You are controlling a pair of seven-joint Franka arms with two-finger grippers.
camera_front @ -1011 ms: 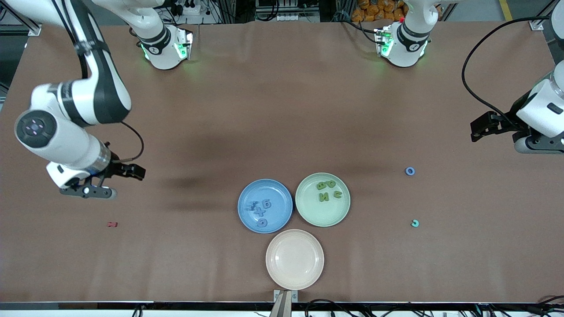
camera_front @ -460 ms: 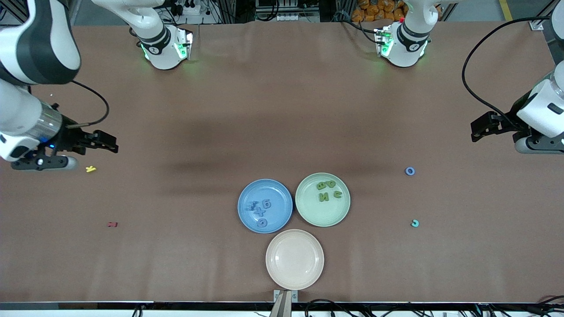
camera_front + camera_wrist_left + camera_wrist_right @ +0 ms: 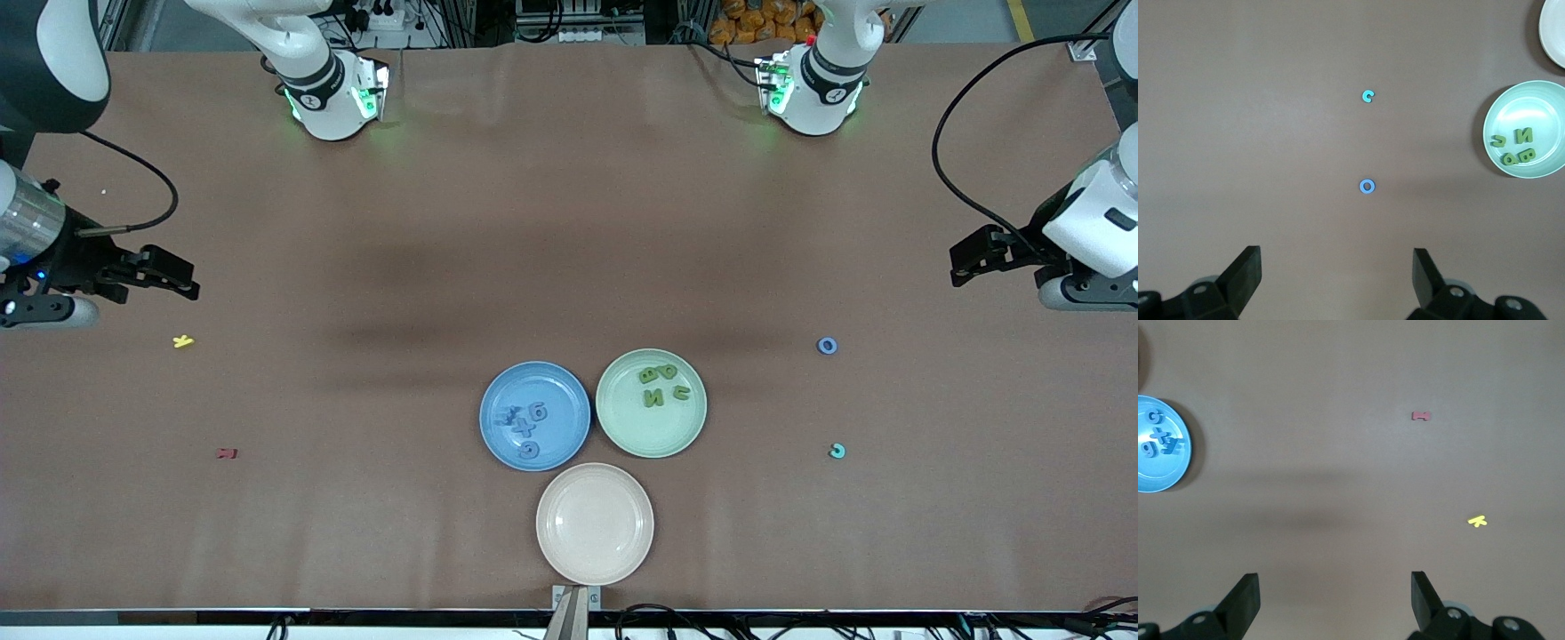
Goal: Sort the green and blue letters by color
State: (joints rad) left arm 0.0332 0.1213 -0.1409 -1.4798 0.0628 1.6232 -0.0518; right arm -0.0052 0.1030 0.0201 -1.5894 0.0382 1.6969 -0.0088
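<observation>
Several blue letters (image 3: 526, 425) lie in the blue plate (image 3: 569, 396), and several olive green letters (image 3: 659, 384) lie in the pale green plate (image 3: 640, 437) beside it. A blue ring-shaped letter (image 3: 828, 346) sits on the bare table toward the left arm's end. A small turquoise C (image 3: 837, 451) lies nearer the front camera. My left gripper (image 3: 955, 264) hangs open and empty at the left arm's end; in its wrist view (image 3: 1337, 267) it looks down on the ring letter (image 3: 1367, 187) and the C (image 3: 1367, 97). My right gripper (image 3: 188, 280) is open and empty at the right arm's end.
A cream plate (image 3: 594, 523) stands nearest the front camera, touching neither coloured plate's contents. A yellow letter (image 3: 183, 341) and a dark red letter (image 3: 228, 453) lie toward the right arm's end, also in the right wrist view as yellow letter (image 3: 1477, 521) and red letter (image 3: 1421, 416).
The right arm has drawn back toward its own end of the table and risen, uncovering the yellow letter. The left arm has stayed still.
</observation>
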